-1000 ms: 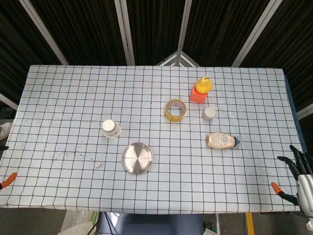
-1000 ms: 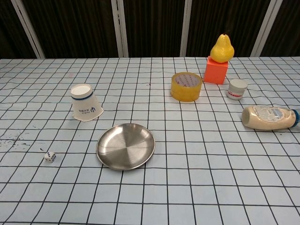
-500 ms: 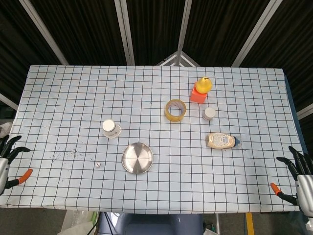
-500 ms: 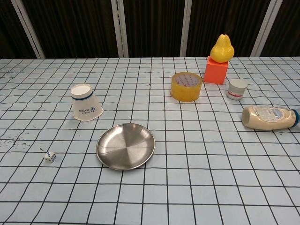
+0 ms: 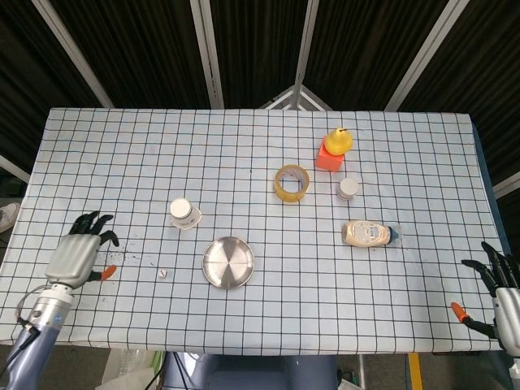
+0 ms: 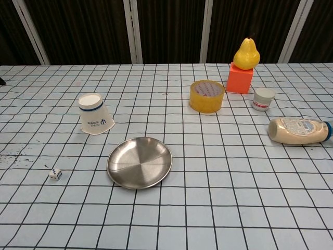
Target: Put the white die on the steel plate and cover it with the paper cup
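At the far left of the head view, the left hand hovers over the near-left part of the checkered tablecloth, its dark fingers spread apart and holding nothing; the chest view shows only a dark fingertip of it at its left edge. Just to its right lies the white die, small and alone on the cloth, near the left edge of the steel plate but apart from it. Behind the die and the plate, the paper cup stands upside down, its wider mouth on the cloth and a blue band near its top, clear of the plate. The plate itself sits round and shallow with nothing on it. Further right and toward the back, a roll of yellow tape lies flat, and beside it a yellow pear stands on top of an orange block. A small white jar stands just right of the block, and nearer the front a mayonnaise squeeze bottle lies on its side. At the near-right corner of the head view, the right hand hangs at the table's edge, fingers spread and holding nothing.
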{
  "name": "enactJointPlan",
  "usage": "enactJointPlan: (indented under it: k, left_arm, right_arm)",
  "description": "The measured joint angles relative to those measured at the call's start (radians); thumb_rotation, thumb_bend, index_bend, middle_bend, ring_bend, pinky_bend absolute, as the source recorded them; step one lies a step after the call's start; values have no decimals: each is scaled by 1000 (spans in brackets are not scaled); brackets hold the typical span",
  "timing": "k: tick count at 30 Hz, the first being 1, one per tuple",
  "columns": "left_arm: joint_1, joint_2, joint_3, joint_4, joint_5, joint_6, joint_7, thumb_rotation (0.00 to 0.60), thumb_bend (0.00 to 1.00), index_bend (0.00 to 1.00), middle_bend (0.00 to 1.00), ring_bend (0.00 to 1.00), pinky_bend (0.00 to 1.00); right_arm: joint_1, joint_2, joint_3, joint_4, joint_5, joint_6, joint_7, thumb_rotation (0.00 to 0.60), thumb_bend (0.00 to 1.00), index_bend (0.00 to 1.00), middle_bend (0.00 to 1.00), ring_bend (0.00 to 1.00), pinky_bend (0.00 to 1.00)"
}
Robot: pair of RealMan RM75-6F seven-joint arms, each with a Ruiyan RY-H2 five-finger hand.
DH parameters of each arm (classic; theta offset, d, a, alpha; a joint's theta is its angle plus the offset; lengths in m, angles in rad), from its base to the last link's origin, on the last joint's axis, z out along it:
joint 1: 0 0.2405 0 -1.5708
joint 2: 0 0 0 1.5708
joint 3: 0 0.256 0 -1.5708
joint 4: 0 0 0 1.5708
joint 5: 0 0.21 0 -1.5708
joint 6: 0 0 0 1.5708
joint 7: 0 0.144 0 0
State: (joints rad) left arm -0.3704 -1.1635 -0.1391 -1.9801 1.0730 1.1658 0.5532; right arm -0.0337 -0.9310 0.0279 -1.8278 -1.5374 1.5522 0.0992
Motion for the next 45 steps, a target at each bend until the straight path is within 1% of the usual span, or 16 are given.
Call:
enactJointPlan:
  k: [6,11,15,18,26,34,39,45]
  left_arm:
    - [-88,-152,-11,55,-134,-33,117,600,369,429,94,0,0]
    - [-129,-228,3,109,-194,-45,180,600,369,449,98,0,0]
    - [-146,-275,19,134,-228,-12,232,600,368,452,99,0,0]
    - [-153,-294,33,146,-247,0,247,600,368,454,100,0,0]
    - [-164,-319,63,178,-267,-9,245,600,368,456,100,0,0]
    - [-174,-336,75,199,-260,-1,240,600,369,459,102,0,0]
    - [-181,-350,84,210,-255,0,241,600,399,462,103,0,0]
    - [-189,-369,89,230,-249,4,239,600,400,470,104,0,0]
  right_arm:
    - [2,1,1,11,7,-8,15,600,235,256,51,86,0]
    - [5,-1,2,19,14,-16,24,600,234,256,51,86,0]
    - [6,0,4,22,14,-14,32,600,234,256,51,86,0]
    - [5,1,2,21,7,-13,34,600,234,256,51,86,0]
    - [7,-1,1,18,3,-14,26,600,234,256,51,86,0]
    - [9,-1,1,18,6,-18,28,600,235,256,51,86,0]
    - [9,-3,0,18,5,-19,28,600,234,256,51,86,0]
    - [9,-1,1,19,9,-19,32,600,234,256,51,86,0]
